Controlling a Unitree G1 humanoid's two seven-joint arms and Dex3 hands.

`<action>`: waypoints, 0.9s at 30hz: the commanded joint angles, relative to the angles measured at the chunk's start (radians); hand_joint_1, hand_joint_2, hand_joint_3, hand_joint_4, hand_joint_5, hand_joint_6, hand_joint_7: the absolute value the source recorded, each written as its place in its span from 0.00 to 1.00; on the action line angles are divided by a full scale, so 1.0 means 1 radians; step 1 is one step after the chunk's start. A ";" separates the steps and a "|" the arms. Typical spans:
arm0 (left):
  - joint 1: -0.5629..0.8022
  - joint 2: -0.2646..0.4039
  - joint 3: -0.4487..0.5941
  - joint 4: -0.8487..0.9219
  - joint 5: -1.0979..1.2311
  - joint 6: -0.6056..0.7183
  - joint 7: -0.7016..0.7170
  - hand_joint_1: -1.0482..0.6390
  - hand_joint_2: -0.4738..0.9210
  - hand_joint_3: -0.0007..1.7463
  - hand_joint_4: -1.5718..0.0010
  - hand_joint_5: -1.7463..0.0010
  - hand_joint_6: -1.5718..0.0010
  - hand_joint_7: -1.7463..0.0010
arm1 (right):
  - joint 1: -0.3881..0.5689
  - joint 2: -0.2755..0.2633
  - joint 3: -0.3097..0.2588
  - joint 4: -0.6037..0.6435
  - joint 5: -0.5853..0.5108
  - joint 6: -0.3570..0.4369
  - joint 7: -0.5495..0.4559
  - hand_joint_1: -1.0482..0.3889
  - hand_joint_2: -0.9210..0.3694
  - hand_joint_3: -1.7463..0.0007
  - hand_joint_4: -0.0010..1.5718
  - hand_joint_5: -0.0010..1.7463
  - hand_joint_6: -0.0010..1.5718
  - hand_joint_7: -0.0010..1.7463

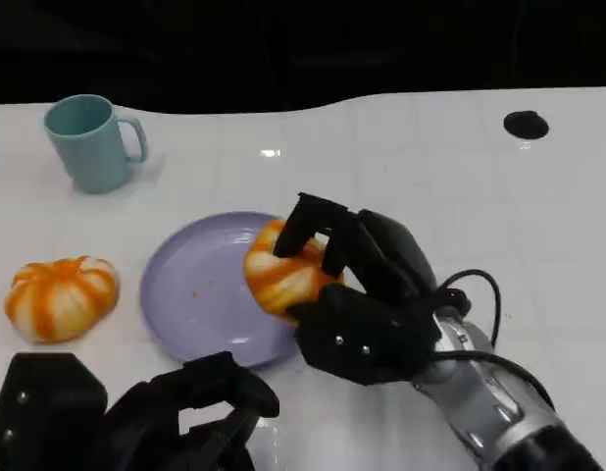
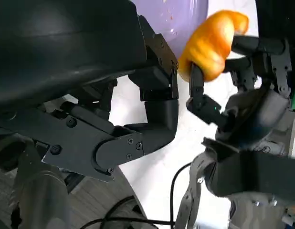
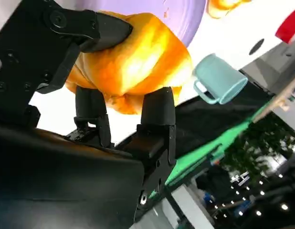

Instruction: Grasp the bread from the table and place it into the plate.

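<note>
The right hand [image 1: 357, 294] grips the bread [image 1: 281, 267], fingers wrapped over its top and sides, and holds it over the near-right rim of the plate [image 1: 195, 294]; whether the bread already rests on the plate cannot be told. This looks like the placing step, nearly done. The next move likely calls for setting the bread further inside the plate, then spreading the fingers to release it. The left hand [image 1: 176, 417] sits near the plate's front edge, fingers curled, holding nothing. A second bread [image 1: 61, 296] lies left of the plate, a teal mug [image 1: 89, 142] beyond it

White table [image 1: 430, 157]: plate [image 1: 190, 294], mug [image 1: 87, 142], bread [image 1: 60, 296].
</note>
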 commanded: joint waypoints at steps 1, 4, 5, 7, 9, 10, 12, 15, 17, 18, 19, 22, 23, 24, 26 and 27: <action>0.008 0.008 0.004 -0.013 0.007 -0.013 0.010 0.42 0.91 0.46 0.56 0.00 0.62 0.15 | -0.064 0.037 -0.035 0.074 0.089 0.030 0.058 0.68 0.39 0.28 0.52 1.00 0.46 0.73; 0.008 0.007 0.004 -0.013 0.007 -0.010 0.012 0.42 0.91 0.46 0.56 0.00 0.62 0.15 | -0.086 0.035 -0.030 0.087 0.129 0.059 0.151 0.63 0.23 0.56 0.36 0.61 0.39 0.38; 0.008 0.007 0.004 -0.012 0.007 -0.011 0.010 0.42 0.91 0.46 0.56 0.00 0.62 0.15 | -0.089 0.031 -0.024 0.081 0.133 0.071 0.181 0.61 0.17 0.66 0.35 0.50 0.39 0.28; 0.008 0.008 0.003 -0.011 0.008 -0.013 0.010 0.42 0.91 0.47 0.56 0.00 0.62 0.15 | -0.091 0.024 -0.015 0.072 0.143 0.082 0.234 0.55 0.07 0.81 0.27 0.31 0.33 0.11; 0.007 0.007 0.003 -0.009 0.007 -0.015 0.010 0.42 0.90 0.47 0.56 0.00 0.62 0.15 | -0.092 0.015 -0.005 0.065 0.143 0.086 0.273 0.48 0.02 0.89 0.19 0.21 0.27 0.03; 0.007 0.006 0.003 -0.010 0.007 -0.014 0.010 0.42 0.90 0.47 0.56 0.00 0.62 0.15 | -0.093 0.009 0.004 0.061 0.135 0.088 0.286 0.45 0.01 0.90 0.15 0.19 0.25 0.02; 0.006 0.007 0.003 -0.010 0.008 -0.013 0.011 0.42 0.90 0.47 0.56 0.00 0.62 0.15 | -0.089 -0.002 0.019 0.042 0.123 0.094 0.305 0.41 0.00 0.90 0.10 0.16 0.23 0.00; 0.004 0.007 0.002 -0.007 0.011 -0.014 0.012 0.42 0.90 0.48 0.56 0.00 0.62 0.15 | -0.071 -0.016 0.034 0.001 0.118 0.101 0.324 0.38 0.00 0.89 0.09 0.16 0.22 0.00; 0.004 0.007 0.002 -0.006 0.012 -0.015 0.013 0.42 0.90 0.48 0.56 0.00 0.62 0.15 | -0.058 -0.025 0.043 -0.034 0.118 0.114 0.337 0.36 0.00 0.87 0.09 0.17 0.22 0.00; 0.003 0.007 0.002 -0.006 0.012 -0.014 0.013 0.42 0.90 0.48 0.56 0.00 0.62 0.15 | -0.049 -0.030 0.046 -0.056 0.117 0.121 0.343 0.36 0.00 0.87 0.09 0.17 0.22 0.00; 0.003 0.007 0.002 -0.007 0.011 -0.012 0.013 0.42 0.89 0.48 0.56 0.00 0.61 0.15 | -0.041 -0.035 0.049 -0.077 0.117 0.127 0.349 0.35 0.00 0.86 0.09 0.17 0.22 0.00; 0.002 0.007 0.002 -0.006 0.013 -0.012 0.013 0.42 0.89 0.48 0.56 0.00 0.61 0.15 | -0.013 -0.055 0.048 -0.144 0.120 0.141 0.367 0.35 0.00 0.85 0.10 0.18 0.23 0.01; 0.001 0.008 0.001 -0.003 0.015 -0.017 0.012 0.41 0.89 0.48 0.56 0.00 0.61 0.15 | 0.000 -0.064 0.047 -0.174 0.120 0.150 0.375 0.35 0.00 0.85 0.10 0.19 0.23 0.01; 0.001 0.009 0.001 -0.001 0.017 -0.021 0.010 0.41 0.89 0.48 0.56 0.00 0.61 0.15 | 0.015 -0.073 0.045 -0.207 0.122 0.158 0.383 0.35 0.00 0.85 0.11 0.19 0.24 0.01; -0.001 0.011 0.001 0.002 0.018 -0.022 0.007 0.41 0.89 0.48 0.56 0.00 0.61 0.15 | 0.049 -0.090 0.039 -0.276 0.125 0.174 0.398 0.36 0.00 0.84 0.13 0.21 0.25 0.01; -0.002 0.011 0.002 0.003 0.017 -0.021 0.006 0.41 0.89 0.48 0.56 0.00 0.61 0.15 | 0.076 -0.102 0.033 -0.326 0.130 0.185 0.408 0.36 0.00 0.84 0.13 0.21 0.25 0.01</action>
